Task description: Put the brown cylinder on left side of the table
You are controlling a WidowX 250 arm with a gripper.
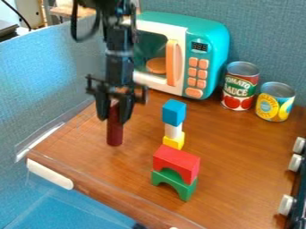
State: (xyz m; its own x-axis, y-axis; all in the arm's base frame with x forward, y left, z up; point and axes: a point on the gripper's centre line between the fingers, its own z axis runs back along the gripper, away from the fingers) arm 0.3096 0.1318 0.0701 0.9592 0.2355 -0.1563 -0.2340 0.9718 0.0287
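The brown cylinder (115, 130) stands upright, dark reddish brown, on the left part of the wooden table (233, 147). Over it hangs the black gripper (115, 112), pointing down, with a finger on either side of the cylinder's upper part. The fingers are closed around it, and the cylinder's top is partly hidden between them. Whether its lower end touches the table, I cannot tell for certain.
Right of the cylinder stands a stack with a blue cube (174, 112), white and yellow blocks, and red (176, 160) and green arches (174, 182) in front. A teal toy microwave (209, 40) and two cans (241, 85) are behind. Stove knobs (286, 205) line the right edge.
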